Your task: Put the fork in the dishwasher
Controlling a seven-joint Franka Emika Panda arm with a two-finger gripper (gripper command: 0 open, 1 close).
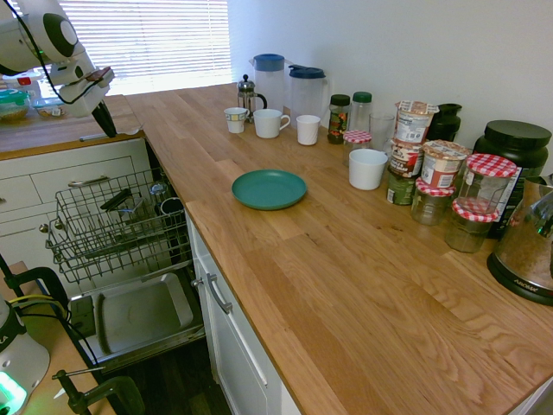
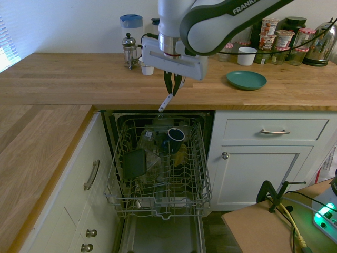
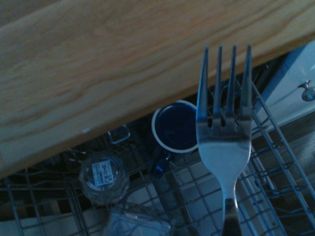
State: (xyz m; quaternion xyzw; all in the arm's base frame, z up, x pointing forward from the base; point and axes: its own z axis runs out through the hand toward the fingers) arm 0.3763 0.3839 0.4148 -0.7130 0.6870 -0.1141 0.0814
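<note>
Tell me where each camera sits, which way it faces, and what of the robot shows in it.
First exterior view: high over the long counter, looking along it toward the window; arm at top left, dishwasher rack below it.
Second exterior view: opposite the open dishwasher, facing the wall; arm overhead, gripper shut on the fork.
Wrist view: looks down past the fork at counter edge and rack; no arm shows.
Shared: both exterior views show the green plate; the blue cup shows in second and wrist.

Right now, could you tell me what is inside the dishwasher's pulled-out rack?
In the rack stand a dark blue mug, a clear jar and a dark square container. What lies beneath them is hidden by the wires. The fork, held in the gripper, hangs above the rack.
</note>
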